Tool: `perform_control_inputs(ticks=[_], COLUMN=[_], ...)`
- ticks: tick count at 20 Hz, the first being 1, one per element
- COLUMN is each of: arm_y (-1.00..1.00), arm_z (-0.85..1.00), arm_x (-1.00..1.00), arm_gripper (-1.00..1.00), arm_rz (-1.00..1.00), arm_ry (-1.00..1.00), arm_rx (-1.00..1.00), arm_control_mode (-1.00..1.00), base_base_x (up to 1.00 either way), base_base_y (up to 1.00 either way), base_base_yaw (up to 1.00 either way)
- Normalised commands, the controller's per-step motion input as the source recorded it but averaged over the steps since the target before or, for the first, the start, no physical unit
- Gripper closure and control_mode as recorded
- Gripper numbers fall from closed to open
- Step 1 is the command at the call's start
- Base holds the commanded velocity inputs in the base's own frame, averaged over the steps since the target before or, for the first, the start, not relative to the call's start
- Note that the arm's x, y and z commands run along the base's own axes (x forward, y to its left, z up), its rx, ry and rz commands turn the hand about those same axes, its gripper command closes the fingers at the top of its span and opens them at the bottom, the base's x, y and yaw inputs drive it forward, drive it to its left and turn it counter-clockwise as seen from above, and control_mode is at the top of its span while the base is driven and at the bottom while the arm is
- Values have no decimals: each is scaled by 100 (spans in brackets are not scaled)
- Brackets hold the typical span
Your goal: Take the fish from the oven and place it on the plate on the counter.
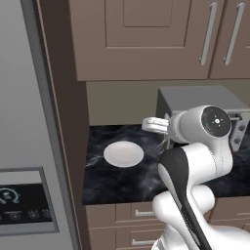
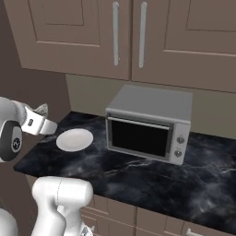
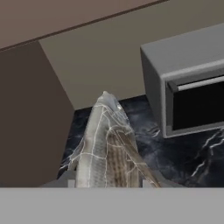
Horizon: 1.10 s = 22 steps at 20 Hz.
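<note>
The fish (image 3: 107, 144) sits clamped in the end effector (image 1: 155, 125), fingers closed about its lower body, its tip reaching toward 12 o'clock in the hand view. It looks small, light, stiff and likely slick, so a hold across mid-body seems soundest. The plate (image 1: 123, 154) lies bare on the table (image 1: 122, 183), at about 7 o'clock from the end effector. The grey oven (image 2: 150, 124) stands at 3 o'clock, well apart; nothing blocks the way.

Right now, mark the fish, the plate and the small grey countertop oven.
slim silvery-grey fish (image 3: 107, 144): hand view, mid-body.
round flat white-grey plate (image 1: 123, 154): left base view, centre of its face.
small grey countertop oven (image 2: 152, 103): right base view, top panel.
</note>
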Motion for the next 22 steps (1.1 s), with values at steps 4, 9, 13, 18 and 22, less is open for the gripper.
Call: perform_control_inputs(ticks=[4, 9, 13, 18, 22], arm_y=[0, 0, 19, 13, 2], arm_z=[0, -19, -66, -64, -44], arm_x=[0, 49, 40, 29, 48], arm_gripper=[100, 100, 100, 100, 100], arm_rz=[0, 9, 5, 0, 0], arm_ry=[0, 5, 9, 5, 6], arm_rx=[0, 0, 0, 0, 0], arm_control_mode=[100, -100, -100, -100, -100], base_base_x=[84, 16, 0, 0, 0], base_base_y=[0, 0, 0, 0, 0], base_base_yaw=[11, 3, 0, 0, 0])
